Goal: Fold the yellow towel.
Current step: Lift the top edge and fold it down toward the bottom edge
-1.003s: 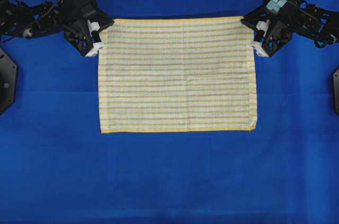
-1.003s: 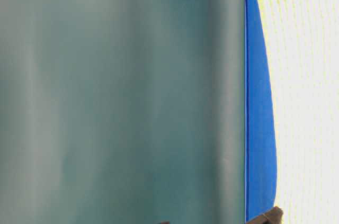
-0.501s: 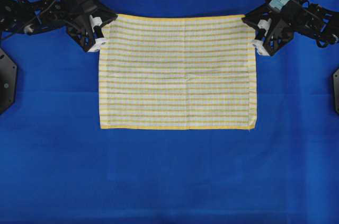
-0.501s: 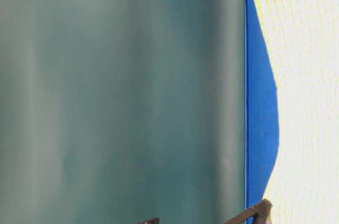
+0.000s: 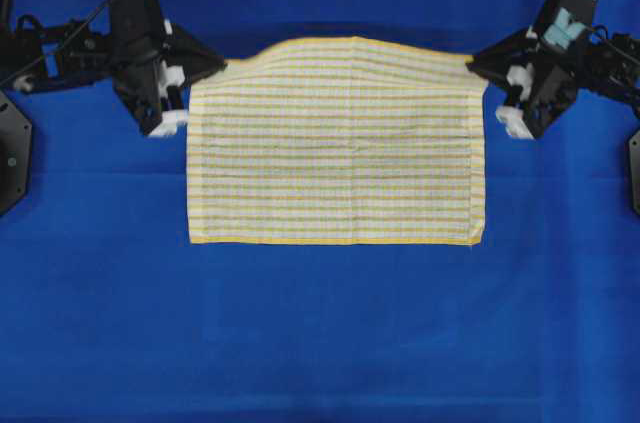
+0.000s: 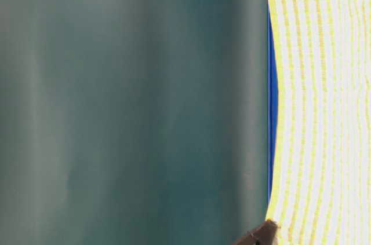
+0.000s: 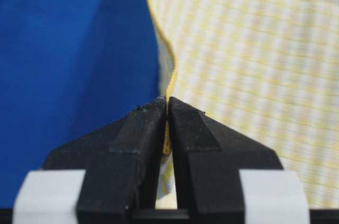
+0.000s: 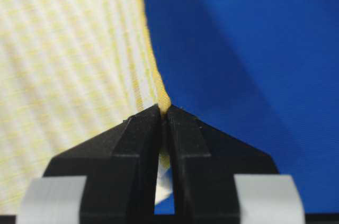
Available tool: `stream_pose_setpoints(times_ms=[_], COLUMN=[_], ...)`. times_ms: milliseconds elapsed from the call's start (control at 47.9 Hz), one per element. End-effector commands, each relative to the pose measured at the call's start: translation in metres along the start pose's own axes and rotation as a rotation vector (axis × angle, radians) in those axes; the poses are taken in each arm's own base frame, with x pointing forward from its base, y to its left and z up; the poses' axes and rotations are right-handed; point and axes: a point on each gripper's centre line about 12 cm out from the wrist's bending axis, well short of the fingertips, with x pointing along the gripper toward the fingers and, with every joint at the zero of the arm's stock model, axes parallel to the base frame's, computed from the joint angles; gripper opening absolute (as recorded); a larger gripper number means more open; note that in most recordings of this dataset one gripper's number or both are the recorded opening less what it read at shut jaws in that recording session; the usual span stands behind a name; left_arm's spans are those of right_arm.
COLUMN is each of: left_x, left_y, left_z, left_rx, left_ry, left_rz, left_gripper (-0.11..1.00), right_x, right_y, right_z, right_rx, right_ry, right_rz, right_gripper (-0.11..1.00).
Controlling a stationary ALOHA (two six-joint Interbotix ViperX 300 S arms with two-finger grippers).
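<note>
**Both grippers pinching the towel's far corners**

Overhead: the yellow towel (image 5: 337, 143) is lying on the blue surface (image 5: 320, 333), its far edge bowing upward between the arms. The left gripper (image 5: 222, 65) and right gripper (image 5: 470, 62) are each gripping a far corner.

Table level: the hemmed edge is arching clear of the blue, dark fingers (image 6: 259, 236) at its ends.

Left wrist: fingers (image 7: 139, 144) are clamping the yellow hem.

Right wrist: fingers (image 8: 190, 144) are closing tight on the towel's corner.
</note>
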Motion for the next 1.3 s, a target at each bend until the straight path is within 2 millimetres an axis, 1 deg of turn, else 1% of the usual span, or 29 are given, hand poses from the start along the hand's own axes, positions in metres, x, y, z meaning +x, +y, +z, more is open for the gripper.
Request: stream_pose_setpoints(times_ms=[0,63,167,376,460,648,815,919,1274], left_x=[-0.007,-0.011,-0.018,-0.027,-0.029,-0.033,-0.035,-0.036,-0.038], left_y=[-0.014,-0.024,-0.044,-0.076,-0.085,-0.096,-0.104,-0.110,-0.116], left_z=[0.004,-0.001,-0.007,-0.016,-0.020,-0.023,-0.025,-0.026,-0.029], left_rx=[-0.020,-0.033,-0.050,-0.081,-0.082,-0.100,-0.099,-0.089,-0.078], left_ry=[-0.029,-0.024,-0.021,-0.001,0.011,0.026,0.035,0.040,0.049], left_rz=[-0.042,-0.074,-0.141,-0.247,-0.275,-0.310,-0.337,-0.354,-0.373], left_gripper=[0.02,0.02,0.02,0.02,0.02,0.02,0.02,0.02,0.02], right_x=[-0.008,-0.014,-0.020,-0.024,-0.024,-0.024,-0.023,-0.022,-0.019], right_y=[0.014,0.026,0.039,0.056,0.063,0.078,0.085,0.088,0.100], right_z=[0.004,0.001,-0.004,-0.015,-0.022,-0.033,-0.042,-0.044,-0.052], right_rx=[-0.009,-0.022,-0.036,-0.041,-0.054,-0.066,-0.059,-0.053,-0.060], right_ry=[-0.012,0.008,0.039,0.086,0.116,0.158,0.193,0.199,0.216], right_rz=[0.050,0.089,0.136,0.188,0.209,0.246,0.260,0.264,0.283], right_gripper=[0.04,0.04,0.04,0.04,0.04,0.04,0.04,0.04,0.04])
